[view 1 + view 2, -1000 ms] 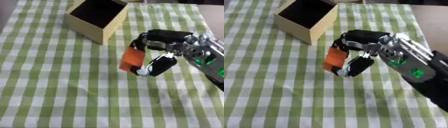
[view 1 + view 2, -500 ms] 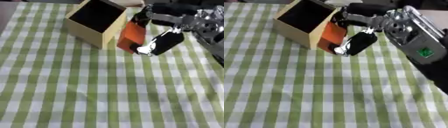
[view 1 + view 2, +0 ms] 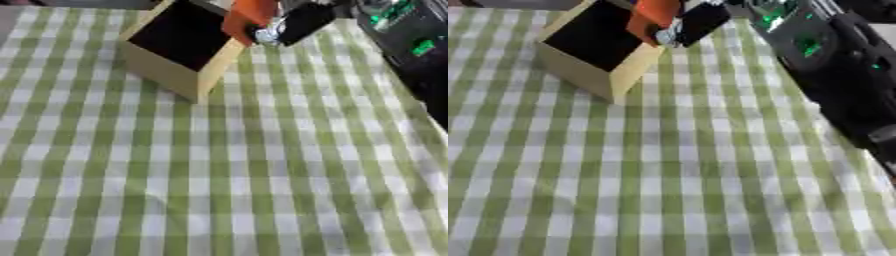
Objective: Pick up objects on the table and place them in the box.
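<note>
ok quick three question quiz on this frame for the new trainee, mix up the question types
1. True or false: the orange object already lies on the box floor.
2. Which hand holds the orange object?
A. right hand
B. left hand
3. Fill in: the box stands on a green and white ____ cloth.

Key: 1 false, it is held at the box's upper right rim. 2 A. 3 checked.
</note>
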Motion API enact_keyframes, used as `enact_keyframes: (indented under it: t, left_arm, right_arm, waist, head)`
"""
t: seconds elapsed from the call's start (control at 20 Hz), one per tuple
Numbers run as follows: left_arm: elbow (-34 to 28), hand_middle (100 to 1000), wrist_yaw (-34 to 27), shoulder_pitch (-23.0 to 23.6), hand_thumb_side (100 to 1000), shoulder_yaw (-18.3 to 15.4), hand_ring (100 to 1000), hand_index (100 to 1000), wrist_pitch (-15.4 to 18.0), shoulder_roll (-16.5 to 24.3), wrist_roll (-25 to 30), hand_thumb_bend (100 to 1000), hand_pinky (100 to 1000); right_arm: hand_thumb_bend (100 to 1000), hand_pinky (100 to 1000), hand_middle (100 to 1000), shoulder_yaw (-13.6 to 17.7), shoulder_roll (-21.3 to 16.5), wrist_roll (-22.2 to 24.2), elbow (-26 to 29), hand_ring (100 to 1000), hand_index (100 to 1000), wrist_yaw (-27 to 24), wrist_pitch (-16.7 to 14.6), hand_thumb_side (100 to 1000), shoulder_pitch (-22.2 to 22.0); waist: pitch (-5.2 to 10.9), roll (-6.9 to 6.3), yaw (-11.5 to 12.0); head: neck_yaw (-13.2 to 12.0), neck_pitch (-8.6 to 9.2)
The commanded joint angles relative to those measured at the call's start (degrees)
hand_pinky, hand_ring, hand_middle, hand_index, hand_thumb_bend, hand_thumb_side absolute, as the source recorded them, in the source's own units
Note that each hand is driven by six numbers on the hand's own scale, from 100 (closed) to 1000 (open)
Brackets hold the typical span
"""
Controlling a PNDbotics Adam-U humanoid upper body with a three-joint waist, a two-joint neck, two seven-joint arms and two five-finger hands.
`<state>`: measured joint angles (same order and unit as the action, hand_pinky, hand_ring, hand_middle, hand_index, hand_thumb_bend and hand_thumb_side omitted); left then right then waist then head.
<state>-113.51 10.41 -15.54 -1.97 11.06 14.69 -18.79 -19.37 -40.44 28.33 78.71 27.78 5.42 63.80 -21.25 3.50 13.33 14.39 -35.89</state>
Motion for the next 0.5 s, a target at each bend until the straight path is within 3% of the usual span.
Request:
enact_keyframes:
  t: [0.05, 0.5]
  left_arm:
    - [-1.1, 616, -0.1, -1.1, 731, 0.1, 590, 705, 0.2, 1.1, 0.3, 435, 726]
    - [-1.1, 615, -0.5, -3.0, 733, 0.6, 589, 703, 0.5, 1.1, 0.9, 433, 726]
  right_arm:
    - [100, 761, 458, 3.0, 2.6, -2.5, -7.0, 614, 683, 3.7, -2.6, 458, 3.5]
    - [100, 766, 459, 7.1, 10.0, -7.3, -18.7, 616, 685, 10.9, -7.3, 479, 9.0]
  waist:
    - [0.47, 0.04, 0.6]
    - [-1.93, 1.35, 3.9]
  head:
    - [1.4, 1.58]
    - [4.2, 3.57]
